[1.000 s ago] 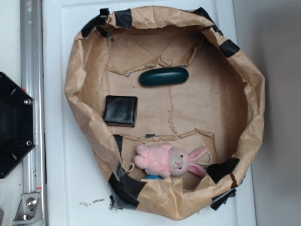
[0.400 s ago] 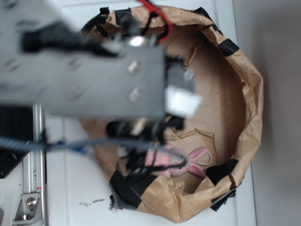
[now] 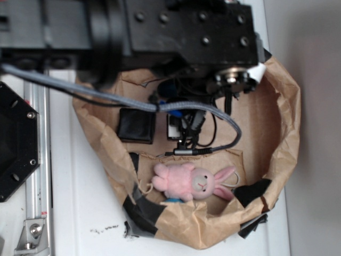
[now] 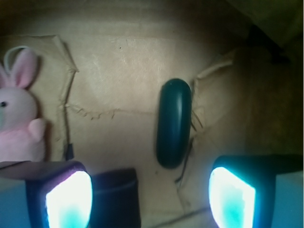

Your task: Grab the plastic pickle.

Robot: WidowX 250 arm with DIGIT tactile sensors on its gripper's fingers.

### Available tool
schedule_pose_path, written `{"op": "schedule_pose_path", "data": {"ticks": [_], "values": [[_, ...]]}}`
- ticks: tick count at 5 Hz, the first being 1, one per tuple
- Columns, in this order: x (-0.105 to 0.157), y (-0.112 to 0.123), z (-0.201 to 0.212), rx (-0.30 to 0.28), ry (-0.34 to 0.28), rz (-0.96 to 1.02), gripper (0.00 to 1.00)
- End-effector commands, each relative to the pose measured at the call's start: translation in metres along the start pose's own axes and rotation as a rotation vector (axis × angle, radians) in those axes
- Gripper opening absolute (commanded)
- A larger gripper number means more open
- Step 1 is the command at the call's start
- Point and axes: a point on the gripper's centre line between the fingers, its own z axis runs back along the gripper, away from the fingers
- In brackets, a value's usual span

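**Pickle free on the paper, fingers spread above it**

The pickle (image 4: 174,123) lies flat on the brown paper floor of the bowl (image 3: 285,122), touching nothing. The pad (image 4: 114,197) lies off one of its ends and to the side, and the bunny (image 4: 18,121) is well apart from it on that same side. In the exterior view the arm (image 3: 160,32) hides most of the pickle, so only the wrist view shows it whole.

The gripper (image 4: 151,197) hangs above with its fingers (image 4: 232,198) spread wide and holding nothing; the pickle's near end falls in the gap between them, closer to one finger than the other.

It looks like hard, hollow plastic: probably light and stiff, not fragile. The glossy, rounded skin is likely slippery, and a pinch near either rounded end could squirt it out. The better hold is probably across the narrow width at mid-length, where the sides run nearly parallel. The creased paper beneath may give a little under the fingertips.
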Motion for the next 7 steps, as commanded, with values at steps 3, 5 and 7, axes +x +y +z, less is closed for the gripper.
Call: {"op": "schedule_pose_path", "data": {"ticks": [3, 5, 7], "values": [[0.01, 0.032, -0.049, 0.038, 0.048, -0.057, 0.75], [0.003, 0.03, -0.052, 0.048, 0.075, -0.094, 0.0], [0.004, -0.004, 0.045, 0.099, -0.033, -0.161, 0.0]]}}
